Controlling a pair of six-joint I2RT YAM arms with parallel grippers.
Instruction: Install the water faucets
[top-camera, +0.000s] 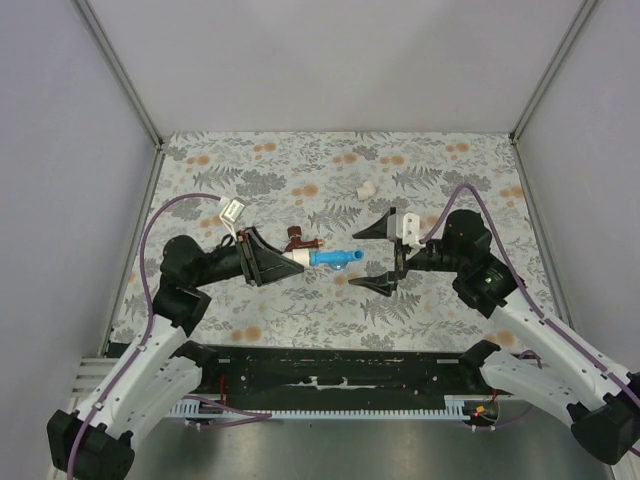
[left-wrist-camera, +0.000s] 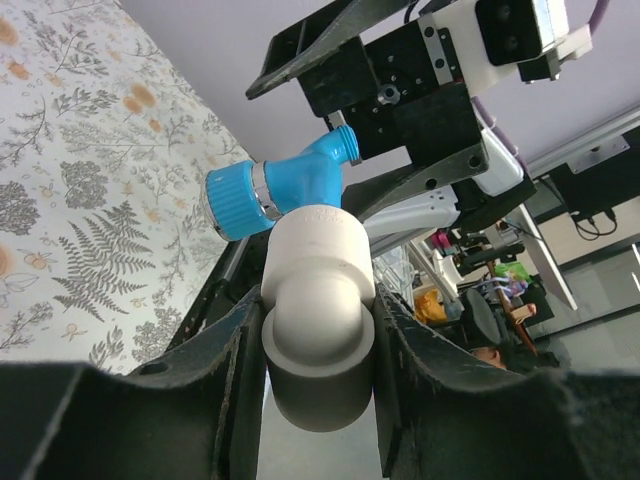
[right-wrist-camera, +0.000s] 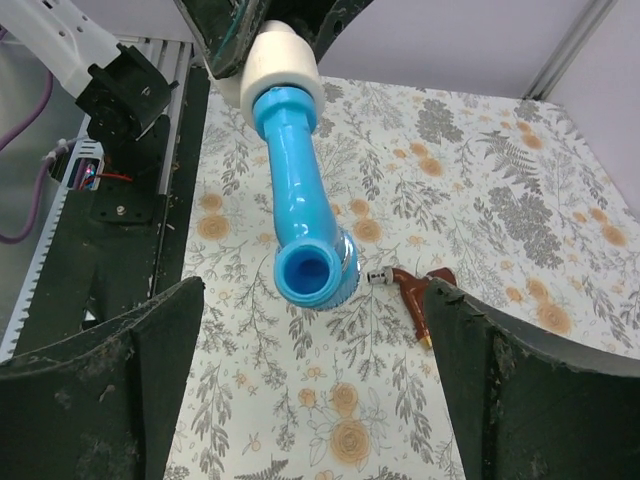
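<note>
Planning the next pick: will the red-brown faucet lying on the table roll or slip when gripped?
Rolling seems unlikely: the red-brown faucet lies flat and its bent shape should brace it. It looks like rigid moulded plastic, so probably stiff and light. Small and smooth, it may skid on the table if nudged.

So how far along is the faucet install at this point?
Done: the bright blue plastic faucet looks seated in a white cylindrical fitting. In hand: the left hand clamps that fitting; the right hand is open at the spout end. Left: the dark red-brown plastic faucet lies on the table, a second white fitting apart.
</note>
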